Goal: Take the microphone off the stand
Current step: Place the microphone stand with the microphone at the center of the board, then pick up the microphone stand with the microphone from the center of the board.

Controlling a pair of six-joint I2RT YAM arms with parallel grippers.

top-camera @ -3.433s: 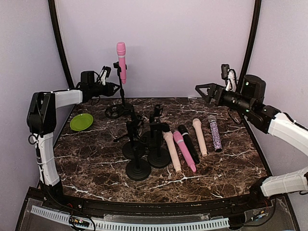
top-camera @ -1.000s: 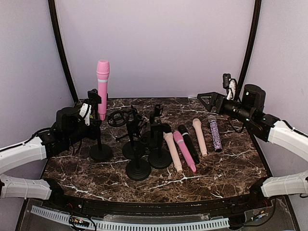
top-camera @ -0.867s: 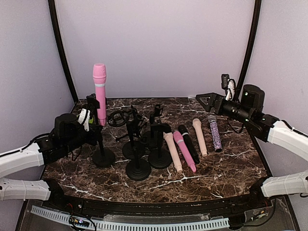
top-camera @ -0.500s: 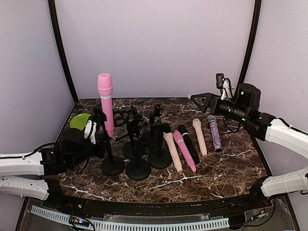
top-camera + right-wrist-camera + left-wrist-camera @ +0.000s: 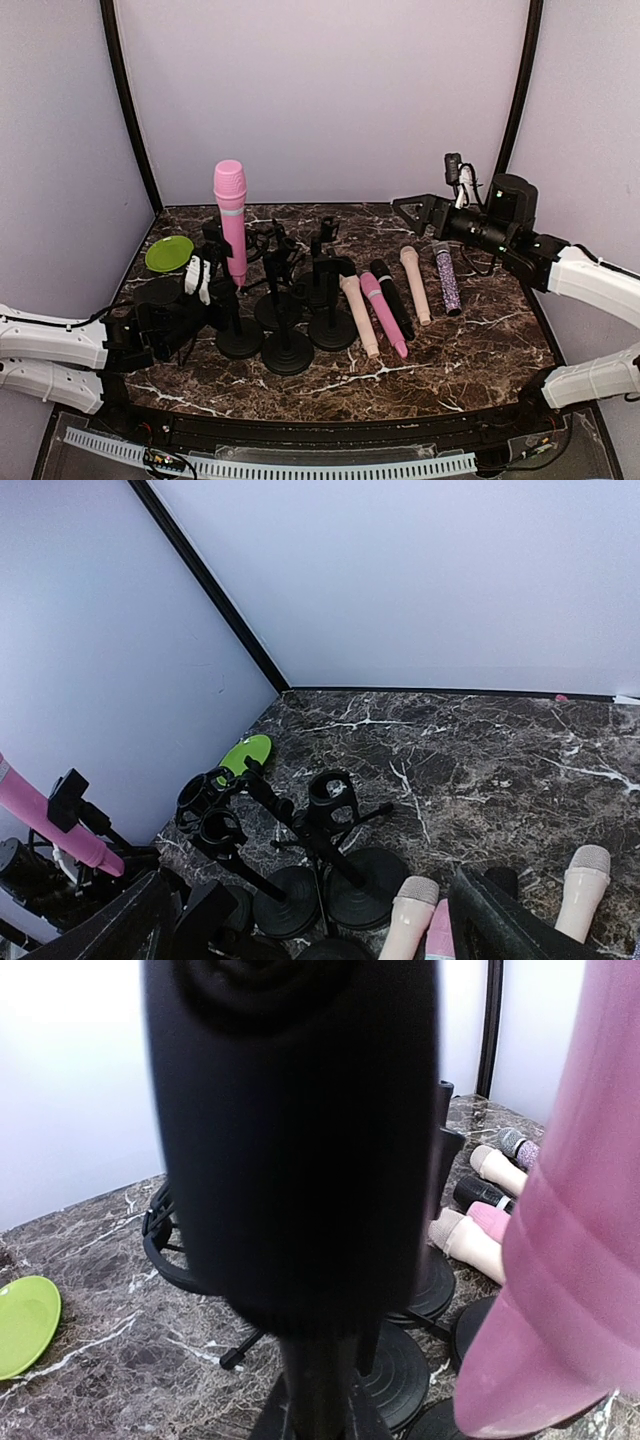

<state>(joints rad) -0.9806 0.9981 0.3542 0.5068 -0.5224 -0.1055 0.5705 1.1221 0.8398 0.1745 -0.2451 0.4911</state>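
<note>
A pink microphone (image 5: 230,222) stands upright in the clip of a black stand (image 5: 240,342) at the table's left front. My left gripper (image 5: 212,308) comes in low from the left and is shut on the stand's pole, below the microphone. In the left wrist view the blurred black stand (image 5: 300,1160) fills the middle and the pink microphone (image 5: 560,1260) rises at the right. My right gripper (image 5: 408,212) hovers open and empty above the back right. Its view shows the pink microphone (image 5: 50,825) far off at the lower left.
Several empty black stands (image 5: 300,320) crowd the table's middle, right of the held stand. Several microphones (image 5: 390,295) lie side by side to their right, the last a glittery one (image 5: 445,275). A green plate (image 5: 168,252) lies at the back left.
My left arm has carried the stand with the pink microphone from the back left to the front, next to the other stands. The right gripper has drifted a little left, still open.
</note>
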